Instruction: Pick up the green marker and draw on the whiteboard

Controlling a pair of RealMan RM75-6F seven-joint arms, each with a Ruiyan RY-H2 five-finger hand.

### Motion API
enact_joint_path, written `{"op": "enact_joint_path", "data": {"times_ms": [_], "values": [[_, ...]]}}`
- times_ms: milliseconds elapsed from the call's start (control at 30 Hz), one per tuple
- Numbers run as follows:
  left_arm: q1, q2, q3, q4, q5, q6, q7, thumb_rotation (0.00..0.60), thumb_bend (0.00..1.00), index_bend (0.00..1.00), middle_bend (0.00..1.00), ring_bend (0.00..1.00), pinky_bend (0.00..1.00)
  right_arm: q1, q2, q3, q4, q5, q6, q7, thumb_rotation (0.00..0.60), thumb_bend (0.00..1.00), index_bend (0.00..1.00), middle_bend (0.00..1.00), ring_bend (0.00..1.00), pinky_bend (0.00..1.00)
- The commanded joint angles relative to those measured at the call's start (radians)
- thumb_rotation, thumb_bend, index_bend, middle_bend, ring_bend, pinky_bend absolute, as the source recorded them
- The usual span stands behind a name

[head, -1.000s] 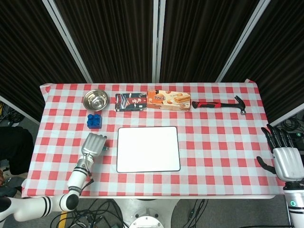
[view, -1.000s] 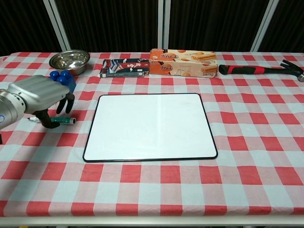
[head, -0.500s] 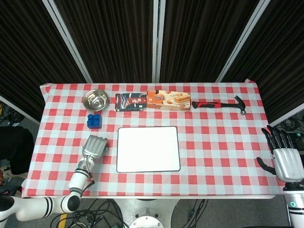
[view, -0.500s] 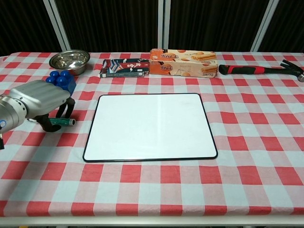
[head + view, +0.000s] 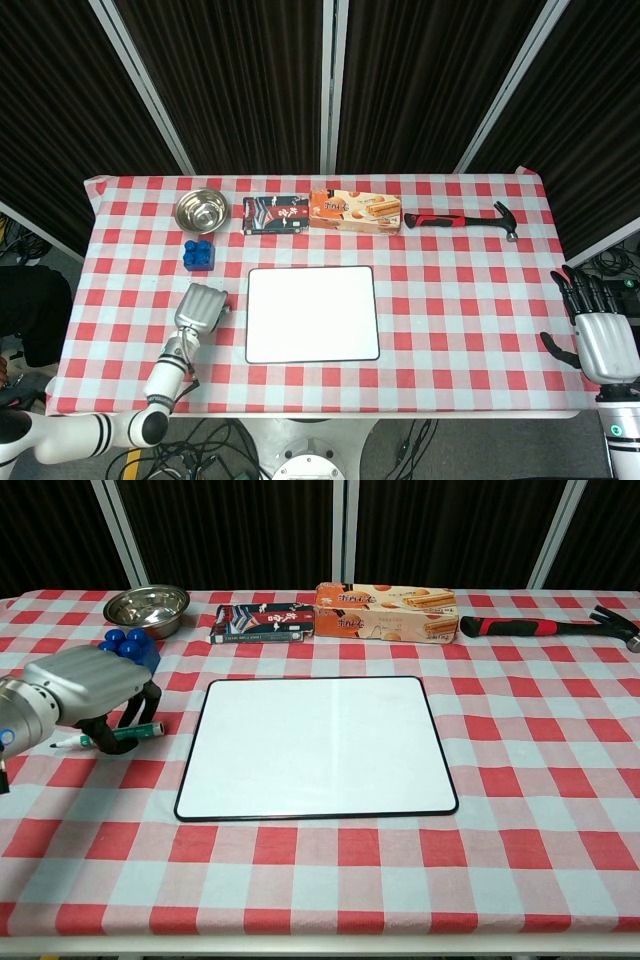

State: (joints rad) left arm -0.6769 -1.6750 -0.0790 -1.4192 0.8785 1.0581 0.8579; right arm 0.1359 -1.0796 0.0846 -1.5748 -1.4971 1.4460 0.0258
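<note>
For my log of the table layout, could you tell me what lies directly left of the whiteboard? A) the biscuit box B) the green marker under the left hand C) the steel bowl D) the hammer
B: the green marker lies there, with the left hand curled over it.

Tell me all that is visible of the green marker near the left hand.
The green marker is a slim pen with a dark green barrel and a paler tip pointing left. It lies almost flat on the checked tablecloth, left of the whiteboard and in front of the blue block. The left hand arches over it, fingers curled around the barrel; whether it is lifted cannot be told.
</note>
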Motion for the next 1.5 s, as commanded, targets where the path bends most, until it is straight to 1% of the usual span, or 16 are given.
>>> {"op": "enact_joint_path", "data": {"times_ms": [33,167,200,267,333,367,467,600,667,800,900,1067,1267,1500], "values": [[0.007,0.023,-0.005,-0.015,0.066,0.006,-0.081,0.600,0.41,0.57,0.60,0.75,0.98,-0.001,0.001,0.000,-0.001,-0.001,0.002,-0.001,0.600,0.15,0.00,0.02,0.00,0.00],[0.001,0.070,-0.040,-0.059,0.147,-0.039,-0.258,0.600,0.41,0.57,0.61,0.75,0.98,-0.004,0.004,0.000,-0.005,-0.004,0.009,-0.004,0.600,0.15,0.00,0.02,0.00,0.00],[-0.003,0.080,-0.050,-0.067,0.181,-0.057,-0.324,0.600,0.41,0.57,0.61,0.75,0.98,-0.005,0.005,-0.001,-0.007,-0.005,0.010,-0.006,0.600,0.15,0.00,0.02,0.00,0.00],[-0.014,0.087,-0.062,-0.066,0.245,-0.093,-0.440,0.600,0.41,0.57,0.60,0.75,0.98,-0.005,0.007,-0.002,-0.010,-0.007,0.011,-0.008,0.600,0.15,0.00,0.02,0.00,0.00],[-0.032,0.077,-0.072,-0.041,0.321,-0.126,-0.573,0.600,0.42,0.57,0.60,0.74,0.98,-0.005,0.008,-0.003,-0.014,-0.011,0.012,-0.011,0.600,0.15,0.00,0.02,0.00,0.00],[-0.042,0.062,-0.076,-0.012,0.363,-0.134,-0.641,0.600,0.43,0.57,0.60,0.74,0.98,-0.005,0.008,-0.005,-0.015,-0.015,0.013,-0.011,0.600,0.15,0.00,0.02,0.00,0.00],[-0.071,0.010,-0.073,0.089,0.474,-0.130,-0.793,0.600,0.43,0.57,0.60,0.73,0.98,-0.007,0.008,-0.007,-0.017,-0.015,0.011,-0.007,0.600,0.15,0.00,0.02,0.00,0.00],[-0.104,-0.056,-0.062,0.221,0.570,-0.113,-0.961,0.600,0.43,0.57,0.60,0.72,0.97,-0.008,0.010,-0.008,-0.020,-0.017,0.012,-0.009,0.600,0.15,0.00,0.02,0.00,0.00],[-0.122,-0.085,-0.058,0.285,0.602,-0.104,-1.015,0.600,0.43,0.57,0.60,0.72,0.97,-0.008,0.011,-0.009,-0.023,-0.018,0.012,-0.011,0.600,0.15,0.00,0.02,0.00,0.00],[-0.147,-0.125,-0.047,0.367,0.633,-0.105,-1.084,0.600,0.43,0.57,0.60,0.72,0.96,-0.006,0.009,-0.010,-0.025,-0.017,0.006,-0.013,0.600,0.15,0.00,0.02,0.00,0.00],[-0.159,-0.153,-0.038,0.426,0.643,-0.107,-1.112,0.600,0.43,0.57,0.60,0.72,0.96,-0.005,0.007,-0.010,-0.025,-0.015,0.003,-0.015,0.600,0.15,0.00,0.02,0.00,0.00],[-0.169,-0.191,-0.030,0.490,0.653,-0.095,-1.142,0.600,0.43,0.57,0.60,0.72,0.96,-0.003,0.005,-0.010,-0.024,-0.014,-0.001,-0.014,0.600,0.15,0.00,0.02,0.00,0.00],[-0.171,-0.213,-0.021,0.537,0.652,-0.095,-1.170,0.600,0.43,0.57,0.60,0.72,0.96,-0.004,0.005,-0.011,-0.021,-0.012,-0.002,-0.009,0.600,0.15,0.00,0.02,0.00,0.00],[-0.184,-0.255,-0.030,0.576,0.639,-0.100,-1.204,0.600,0.43,0.57,0.60,0.72,0.96,-0.007,0.004,-0.013,-0.016,-0.012,-0.001,-0.002,0.600,0.15,0.00,0.02,0.00,0.00]]}}
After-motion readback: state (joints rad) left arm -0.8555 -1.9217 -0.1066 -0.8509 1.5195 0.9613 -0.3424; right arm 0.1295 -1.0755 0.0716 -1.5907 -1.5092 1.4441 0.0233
